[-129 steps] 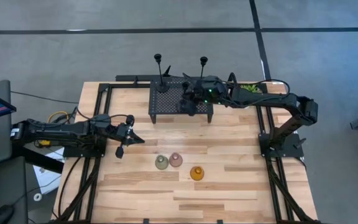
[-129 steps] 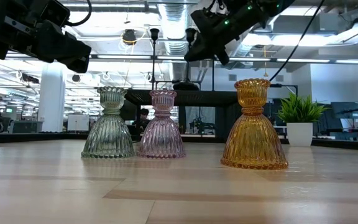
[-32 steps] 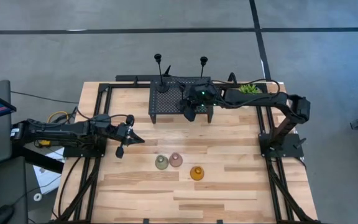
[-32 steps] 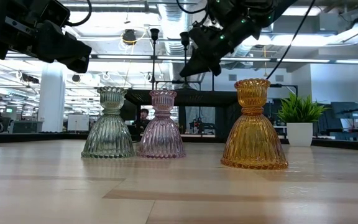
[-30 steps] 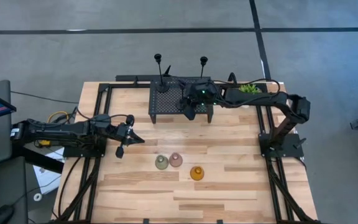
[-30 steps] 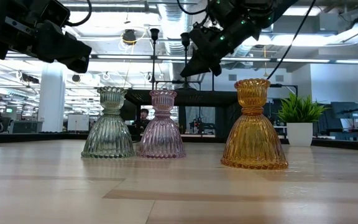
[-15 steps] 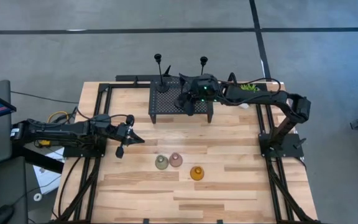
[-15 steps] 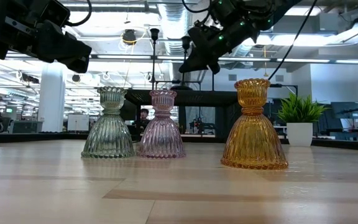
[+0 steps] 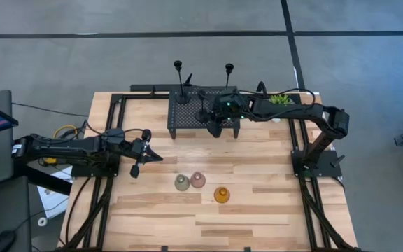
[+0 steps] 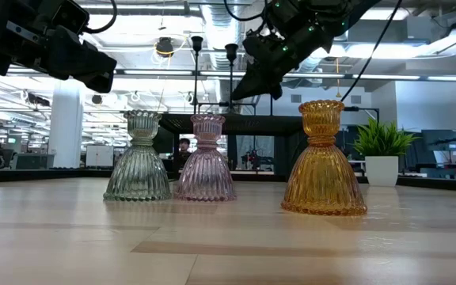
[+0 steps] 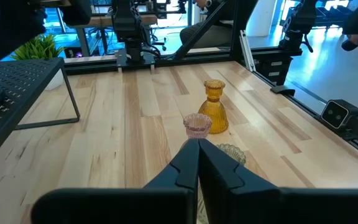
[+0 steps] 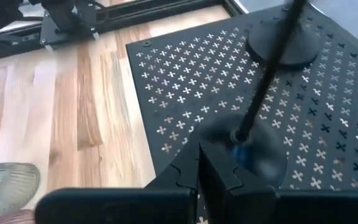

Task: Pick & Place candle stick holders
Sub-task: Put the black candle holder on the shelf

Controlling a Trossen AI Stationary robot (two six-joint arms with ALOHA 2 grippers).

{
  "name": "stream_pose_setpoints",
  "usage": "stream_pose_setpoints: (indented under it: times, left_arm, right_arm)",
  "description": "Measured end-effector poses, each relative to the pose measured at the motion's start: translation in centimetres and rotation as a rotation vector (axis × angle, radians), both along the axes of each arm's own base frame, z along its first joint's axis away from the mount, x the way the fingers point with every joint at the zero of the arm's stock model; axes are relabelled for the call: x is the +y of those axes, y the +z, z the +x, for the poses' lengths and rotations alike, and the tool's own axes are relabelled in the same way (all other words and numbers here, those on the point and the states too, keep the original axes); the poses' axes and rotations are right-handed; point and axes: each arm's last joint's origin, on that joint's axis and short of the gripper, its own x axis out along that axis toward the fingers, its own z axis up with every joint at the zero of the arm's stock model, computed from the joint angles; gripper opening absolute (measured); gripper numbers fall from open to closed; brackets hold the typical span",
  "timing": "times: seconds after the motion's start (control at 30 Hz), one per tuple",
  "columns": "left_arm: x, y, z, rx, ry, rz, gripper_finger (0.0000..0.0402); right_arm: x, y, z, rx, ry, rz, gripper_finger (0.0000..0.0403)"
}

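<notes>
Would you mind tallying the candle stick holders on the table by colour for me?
Black thin-stemmed holders: 3
Green squat holder: 1
Pink squat holder: 1
Amber squat holder: 1
Total: 6

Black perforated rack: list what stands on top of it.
On the rack stand three black thin-stemmed holders. The shut right gripper hovers over the rack's right part, hiding what lies beneath it.

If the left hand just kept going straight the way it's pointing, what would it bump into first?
Probably the table frame near the right arm's base, as the shut left hand points over the green holder; the pink holder sits right behind it. Depth is hard to judge.
</notes>
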Motion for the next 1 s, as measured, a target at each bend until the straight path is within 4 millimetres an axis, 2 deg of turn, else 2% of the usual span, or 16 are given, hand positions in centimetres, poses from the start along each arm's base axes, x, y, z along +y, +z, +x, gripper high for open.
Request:
stream_pose_setpoints:
  times: [0.33,0.6,0.73,1.0]
  left_arm:
    - [0.0,0.0,0.0,0.0,0.0,0.0,0.0009]
    - [0.0,0.0,0.0,-0.001,0.0,0.0,0.001]
    - [0.0,0.0,0.0,-0.001,0.0,0.0,0.001]
    - [0.0,0.0,0.0,-0.001,0.0,0.003,0.001]
  right_arm:
    - [0.3,0.1,0.4,-0.036,0.013,0.01,0.0]
    - [0.3,-3.6,2.7,-0.012,0.032,0.026,0.0]
    - [0.4,-3.4,2.8,-0.023,0.038,0.017,0.0]
    - [0.6,-1.0,2.0,-0.089,0.047,-0.022,0.0]
